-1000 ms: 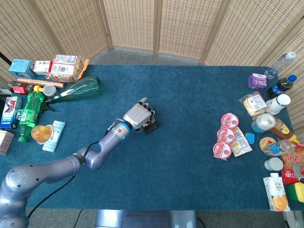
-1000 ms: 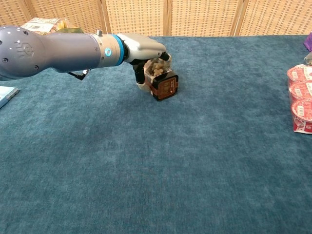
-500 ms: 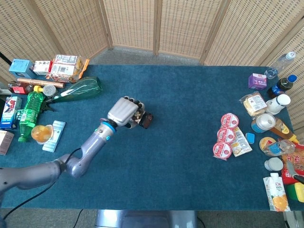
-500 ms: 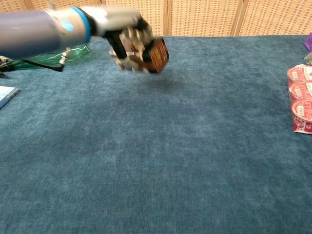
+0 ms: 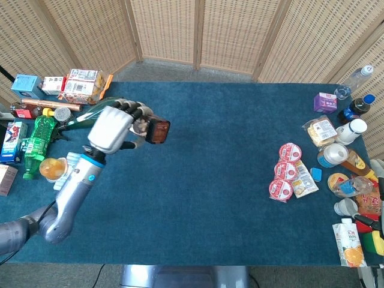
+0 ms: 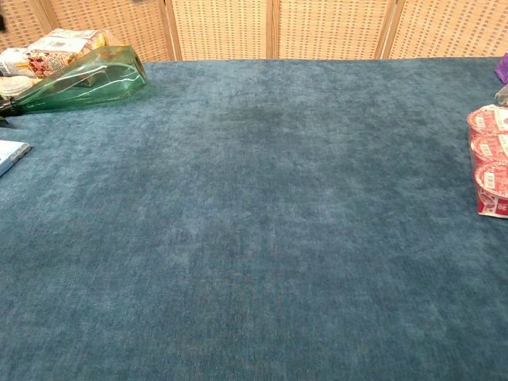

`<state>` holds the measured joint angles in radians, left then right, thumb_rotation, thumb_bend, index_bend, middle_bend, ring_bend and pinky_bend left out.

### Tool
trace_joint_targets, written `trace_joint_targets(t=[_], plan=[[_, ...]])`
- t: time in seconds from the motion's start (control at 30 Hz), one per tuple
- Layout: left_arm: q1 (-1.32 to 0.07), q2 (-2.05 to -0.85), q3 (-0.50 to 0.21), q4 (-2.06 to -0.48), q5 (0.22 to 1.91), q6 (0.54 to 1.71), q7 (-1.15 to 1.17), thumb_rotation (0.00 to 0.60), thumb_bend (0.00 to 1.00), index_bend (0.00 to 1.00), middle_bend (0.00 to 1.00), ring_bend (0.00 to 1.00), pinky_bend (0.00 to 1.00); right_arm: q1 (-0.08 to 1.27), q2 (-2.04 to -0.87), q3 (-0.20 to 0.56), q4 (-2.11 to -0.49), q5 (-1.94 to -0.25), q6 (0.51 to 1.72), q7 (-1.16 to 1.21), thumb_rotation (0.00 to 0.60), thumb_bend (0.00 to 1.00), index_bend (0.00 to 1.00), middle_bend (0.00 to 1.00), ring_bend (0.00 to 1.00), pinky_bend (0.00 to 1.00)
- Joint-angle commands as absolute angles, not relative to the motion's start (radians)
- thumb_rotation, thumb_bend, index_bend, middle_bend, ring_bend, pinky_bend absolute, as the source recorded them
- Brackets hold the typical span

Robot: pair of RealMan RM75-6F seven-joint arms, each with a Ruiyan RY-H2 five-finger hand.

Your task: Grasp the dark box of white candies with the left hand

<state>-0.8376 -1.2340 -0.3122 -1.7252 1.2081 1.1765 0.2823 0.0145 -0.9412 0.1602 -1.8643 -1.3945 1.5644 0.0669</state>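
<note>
My left hand (image 5: 115, 128) is raised high over the left part of the blue table (image 5: 216, 180) and grips the dark box of white candies (image 5: 157, 131). The box sticks out to the right of the fingers, its dark reddish end facing the head view. Pale candies show between the fingers. The chest view shows neither the hand nor the box, only bare cloth with goods at its sides. My right hand is partly visible at the far right edge of the head view.
A green glass bottle (image 6: 83, 75) lies at the far left, with snack boxes (image 5: 81, 84) and a green plastic bottle (image 5: 37, 141) near it. Red-lidded cups (image 5: 287, 171), bottles and cartons (image 5: 351, 240) crowd the right edge.
The left hand has lifted the box off the table and carried it up and to the left. It has risen out of the chest view.
</note>
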Motion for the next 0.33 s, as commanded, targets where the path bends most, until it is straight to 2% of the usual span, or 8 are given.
trace_joint_targets(t=[0.03, 0.33], plan=[[-0.786, -1.185, -0.338, -1.777, 1.257, 1.254, 0.239, 0.600, 0.30, 0.62, 0.72, 0.76, 0.51, 0.024, -0.949, 0.163, -1.864, -1.394, 1.554, 0.059, 0.534, 0.32, 0.00, 0.00, 0.00, 0.00], [-0.763, -1.155, -0.352, -1.801, 1.300, 1.287, 0.203, 0.600, 0.30, 0.62, 0.72, 0.75, 0.50, 0.042, -0.958, 0.169, -1.877, -1.389, 1.538, 0.037, 0.532, 0.32, 0.00, 0.00, 0.00, 0.00]])
